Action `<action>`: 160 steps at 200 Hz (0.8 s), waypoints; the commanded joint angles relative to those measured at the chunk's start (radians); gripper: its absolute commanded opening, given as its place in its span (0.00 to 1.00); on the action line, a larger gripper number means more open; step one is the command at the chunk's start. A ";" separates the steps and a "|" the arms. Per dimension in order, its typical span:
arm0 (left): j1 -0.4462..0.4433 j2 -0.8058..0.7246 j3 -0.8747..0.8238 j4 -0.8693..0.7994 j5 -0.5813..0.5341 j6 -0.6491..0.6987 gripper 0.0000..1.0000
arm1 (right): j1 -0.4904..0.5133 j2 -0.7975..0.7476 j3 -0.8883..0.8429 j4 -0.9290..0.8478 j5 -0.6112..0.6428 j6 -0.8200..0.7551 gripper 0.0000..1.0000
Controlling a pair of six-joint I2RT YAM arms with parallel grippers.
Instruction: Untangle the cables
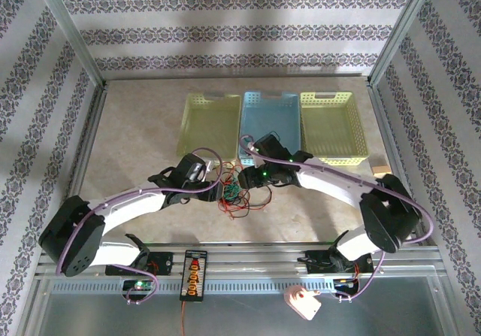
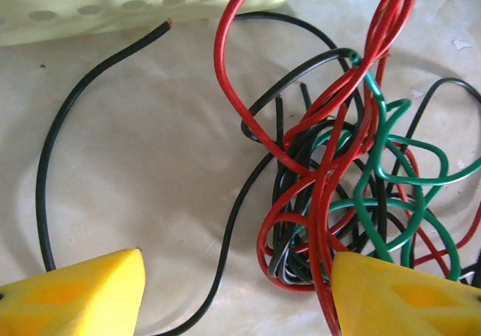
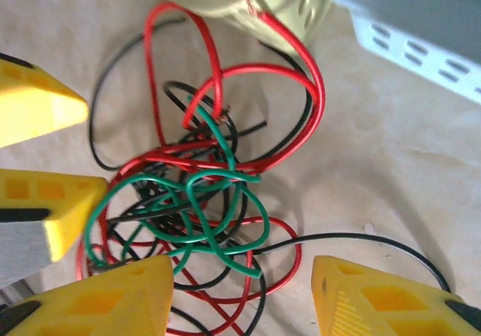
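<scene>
Plainly, the cables (image 1: 234,193) lay knotted in one heap on the counter (image 1: 135,125), just in front of the blue basket's (image 1: 270,122) near-left corner: red wire (image 2: 323,125), green wire (image 2: 391,171) and black wire (image 2: 60,125) looped through each other. The left pincer (image 2: 237,276) hung released before that corner, clamping nothing. The right pincer (image 3: 242,276), also before that corner, stood likewise released, with strands lying loose between its jaws.

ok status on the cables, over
Left end effector open, right end effector open, both low over the cables. Red, green, black all knotted together. Yellow basket close beside them.
</scene>
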 commanded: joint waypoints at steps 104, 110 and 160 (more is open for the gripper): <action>-0.045 0.039 -0.022 0.086 -0.057 -0.046 0.61 | -0.007 0.120 0.048 -0.041 -0.056 -0.055 0.41; -0.046 0.040 -0.023 0.088 -0.060 -0.046 0.60 | -0.010 0.120 0.043 -0.042 -0.056 -0.053 0.42; -0.055 0.046 -0.026 0.097 -0.076 -0.041 0.60 | -0.025 0.133 0.019 -0.038 -0.102 -0.051 0.43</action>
